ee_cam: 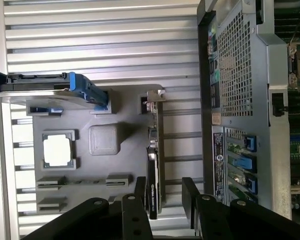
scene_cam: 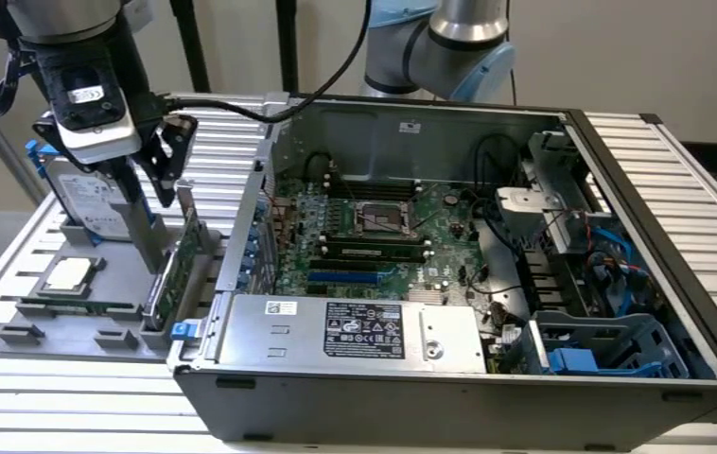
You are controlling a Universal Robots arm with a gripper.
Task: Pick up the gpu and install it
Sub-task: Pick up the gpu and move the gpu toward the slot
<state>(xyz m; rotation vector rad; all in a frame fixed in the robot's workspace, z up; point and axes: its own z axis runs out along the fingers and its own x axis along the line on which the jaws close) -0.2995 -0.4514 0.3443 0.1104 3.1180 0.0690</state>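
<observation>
Standing on its long edge in a slot of the grey holder tray (scene_cam: 81,333), the gpu (scene_cam: 180,257) was low on the exterior view's left, just beside the outer wall of the open computer case (scene_cam: 460,397). The end effector (ee_cam: 165,186) hung over it, spread wide and gripping nothing; in the wrist view its two black fingers (ee_cam: 190,192) straddled one end of the card, which sat much nearer one finger than the other.

That offset looked like the main risk: a closing stroke would likely meet the card on one side first and could shove or tilt it in its slot, spoiling the grasp (or straining the silver bracket end). A crooked lift might also snag the card on the holder.

Room was tight sideways. The case wall rose close on one side, and the hard drive (scene_cam: 87,203) with blue rails stood in the tray on the other. Straight above the card the space was open, as was the case's top over the motherboard (scene_cam: 372,218). The slatted tabletop (scene_cam: 68,397) carried both tray and case.
</observation>
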